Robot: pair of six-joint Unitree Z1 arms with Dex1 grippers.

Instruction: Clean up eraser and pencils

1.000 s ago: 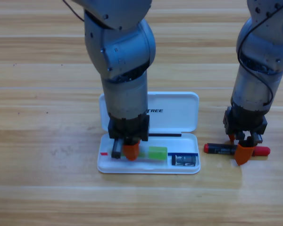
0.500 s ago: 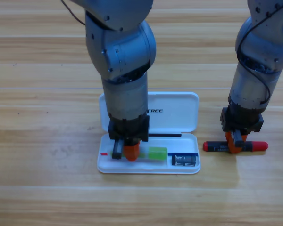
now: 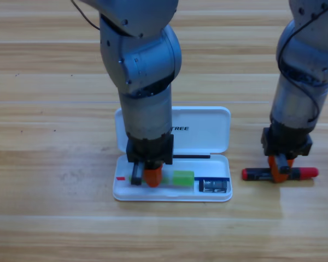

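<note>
A white case (image 3: 199, 131) lies open at the table's middle. In its tray, a light green pencil (image 3: 182, 178) lies lengthwise, its left part hidden under my left gripper (image 3: 144, 176), which points down into the tray. The small dark eraser (image 3: 214, 185) sits in the tray's right end. To the right of the case, a black pencil (image 3: 256, 174) with red ends lies crosswise on the table. My right gripper (image 3: 280, 170) points down at its middle and is shut on it.
The case's lid stands open behind the tray, with the left arm (image 3: 145, 71) towering over it. Bare wooden table (image 3: 49, 164) stretches to the left and along the front edge.
My right gripper shut on the black pencil, then shifted slightly right with it. The left gripper has stayed in the case.
</note>
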